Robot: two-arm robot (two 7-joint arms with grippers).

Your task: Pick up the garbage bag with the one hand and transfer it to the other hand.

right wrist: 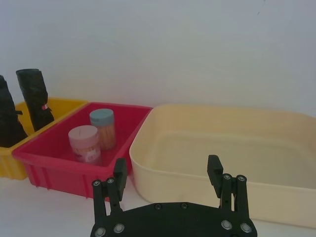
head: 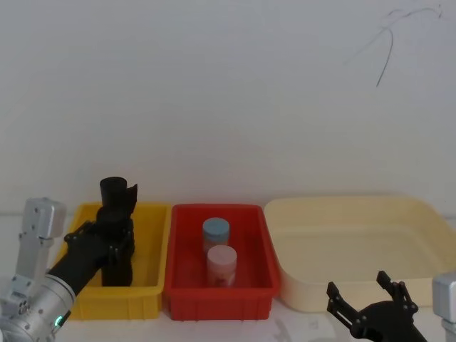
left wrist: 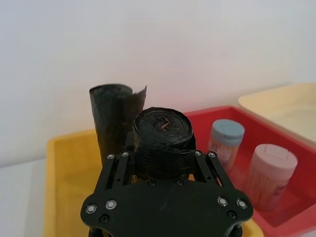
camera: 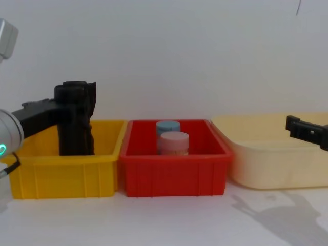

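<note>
Two rolls: we see the garbage bag (left wrist: 163,143) standing upright in the yellow bin (head: 153,214), with a look-alike roll (left wrist: 111,118) just behind it.
Left gripper: the left gripper (head: 112,239) is closed around the bag, its fingers pressing on both sides.
Right gripper: the right gripper (head: 362,291) hangs low before the cream tub (head: 356,285), fingers spread wide and holding nothing.
Our lift: we judge a straight upward pull best, clearing the bin wall and leaving the twin standing.
Handover: we should leave one end free.
Risk: crinkled plastic may slip or unroll.
Surface: white table (camera: 169,220), with a red bin (head: 217,299) holding two jars (head: 221,262).
Room: plain white wall (head: 228,85).
</note>
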